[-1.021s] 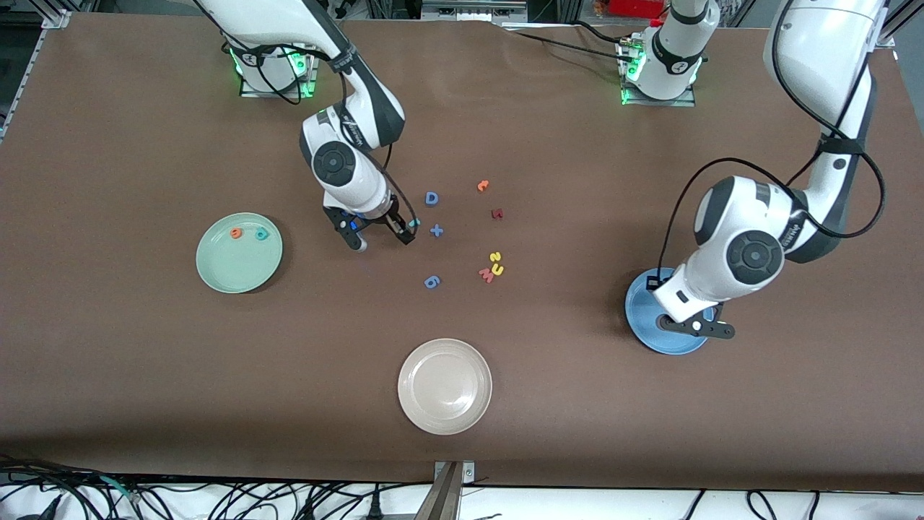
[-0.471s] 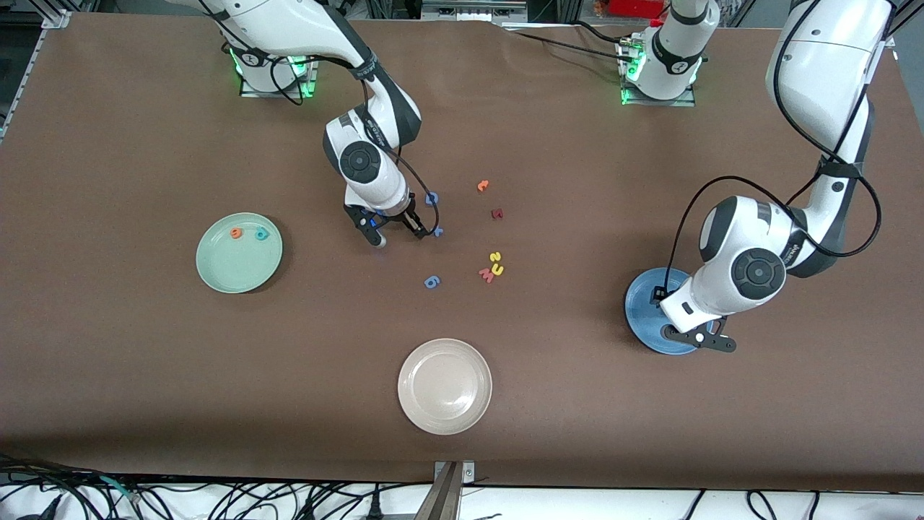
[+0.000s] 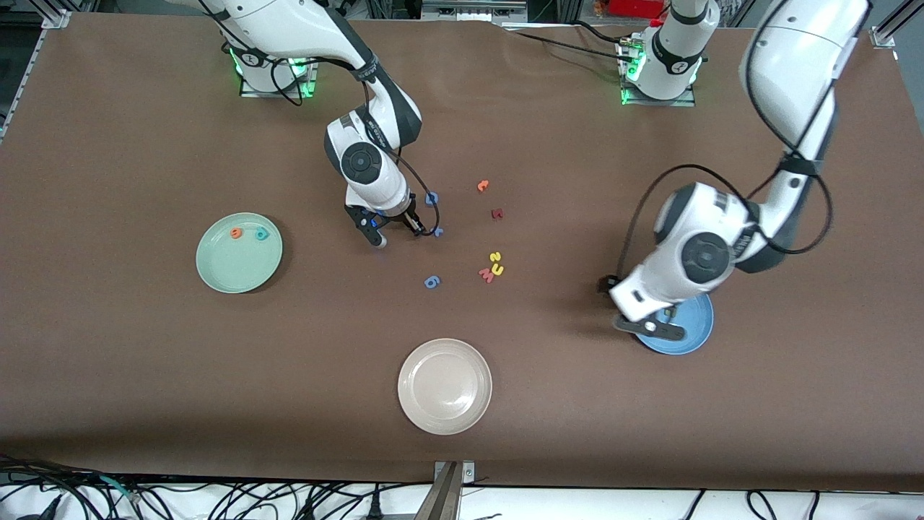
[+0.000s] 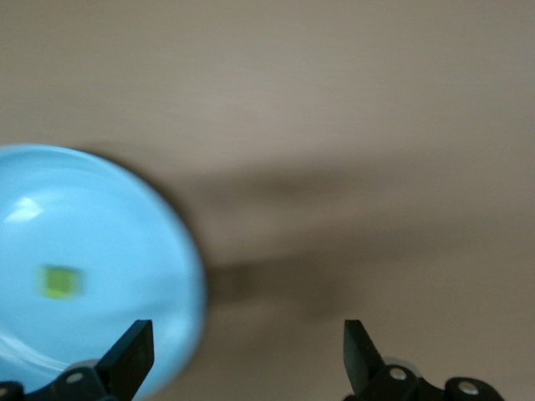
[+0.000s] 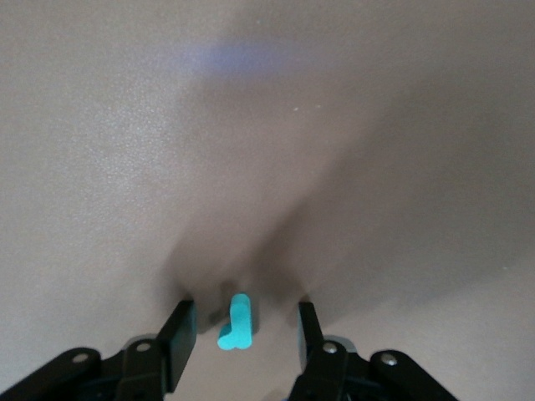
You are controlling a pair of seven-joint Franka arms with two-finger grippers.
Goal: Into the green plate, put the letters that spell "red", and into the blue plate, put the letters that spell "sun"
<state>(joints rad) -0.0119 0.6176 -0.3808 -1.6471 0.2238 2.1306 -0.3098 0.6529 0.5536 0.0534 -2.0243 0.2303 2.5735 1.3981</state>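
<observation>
Now the teal r (image 5: 236,322) lies on the table between the right gripper's (image 5: 242,327) part-open fingers, not yet pinched; closing on it and carrying it to the green plate (image 3: 216,269) looks next. The left gripper (image 4: 242,355), wide open and empty, hovers at the blue plate's (image 3: 694,334) edge, a green letter (image 4: 60,281) in that plate.

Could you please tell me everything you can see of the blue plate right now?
The blue plate is round, mid-blue and smooth, with a shallow raised rim that looks glossy. It lies flat on the brown table toward the left arm's end, farther back in the front view than the cream-white plate. One small green letter lies inside it. The left pincer, jaws open and empty, hangs over the plate's rim and hides part of it in the front view. Nothing grips the plate.
</observation>
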